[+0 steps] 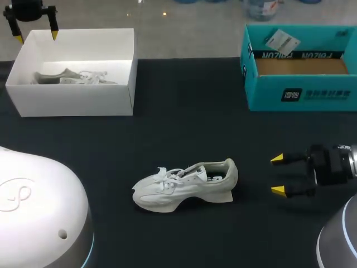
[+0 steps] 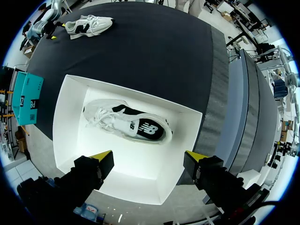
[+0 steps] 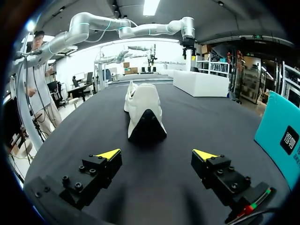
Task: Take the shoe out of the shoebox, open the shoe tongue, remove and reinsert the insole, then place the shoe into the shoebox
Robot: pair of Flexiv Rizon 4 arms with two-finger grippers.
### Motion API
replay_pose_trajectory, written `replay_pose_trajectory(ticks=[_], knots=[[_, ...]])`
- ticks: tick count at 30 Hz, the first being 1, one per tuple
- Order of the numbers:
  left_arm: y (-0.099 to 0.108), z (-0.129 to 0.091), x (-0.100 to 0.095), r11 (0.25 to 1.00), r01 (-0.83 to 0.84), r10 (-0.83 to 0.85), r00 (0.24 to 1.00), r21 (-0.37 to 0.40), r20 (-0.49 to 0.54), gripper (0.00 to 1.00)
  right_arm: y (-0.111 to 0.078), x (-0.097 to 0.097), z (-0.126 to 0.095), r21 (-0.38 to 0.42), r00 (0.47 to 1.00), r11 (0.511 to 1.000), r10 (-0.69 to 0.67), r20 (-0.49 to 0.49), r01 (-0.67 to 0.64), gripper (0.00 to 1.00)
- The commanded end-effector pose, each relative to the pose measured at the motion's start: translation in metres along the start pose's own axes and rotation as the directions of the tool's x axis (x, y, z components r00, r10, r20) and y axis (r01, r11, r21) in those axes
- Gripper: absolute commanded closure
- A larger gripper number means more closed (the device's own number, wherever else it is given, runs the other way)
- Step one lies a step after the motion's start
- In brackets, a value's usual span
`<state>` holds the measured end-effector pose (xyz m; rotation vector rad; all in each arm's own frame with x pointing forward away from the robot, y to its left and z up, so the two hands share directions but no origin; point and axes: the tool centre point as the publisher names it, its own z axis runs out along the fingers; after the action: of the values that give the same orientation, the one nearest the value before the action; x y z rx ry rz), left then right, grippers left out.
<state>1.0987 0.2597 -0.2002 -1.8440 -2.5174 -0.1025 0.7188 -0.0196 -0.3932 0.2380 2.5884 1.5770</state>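
Both fingers empty; shove and snag risks.
Your right fingers stand wide open, holding nothing, near the heel of the shoe on the counter; one tip landing first would likely shove it away. Your left fingers, equally open and empty, hang over the far rim of the white box holding a second shoe; descending there, you may strike the wall.

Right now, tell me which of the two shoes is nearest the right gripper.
The shoe lying out on the black table, its heel toward the right gripper. The other shoe sits inside the white box, near the left gripper.
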Motion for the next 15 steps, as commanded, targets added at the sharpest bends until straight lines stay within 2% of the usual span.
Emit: replay_pose_trajectory(ticks=[1, 11, 15], knots=[[0.0, 0.0, 0.0, 1.0, 0.0, 0.0, 1.0, -0.001, -0.001, 0.0, 0.0, 0.0, 0.0, 0.002, 1.0, 1.0, 0.0, 0.001, 0.0, 0.0], [0.0, 0.0, 0.0, 1.0, 0.0, 0.0, 1.0, -0.001, -0.001, 0.0, 0.0, 0.0, 0.0, 0.002, 1.0, 1.0, 0.0, 0.001, 0.0, 0.0], [0.0, 0.0, 0.0, 1.0, 0.0, 0.0, 1.0, -0.001, -0.001, 0.0, 0.012, -0.008, 0.021, 0.024, 0.996, 0.999, -0.039, -0.078, 0.041, 0.0]])
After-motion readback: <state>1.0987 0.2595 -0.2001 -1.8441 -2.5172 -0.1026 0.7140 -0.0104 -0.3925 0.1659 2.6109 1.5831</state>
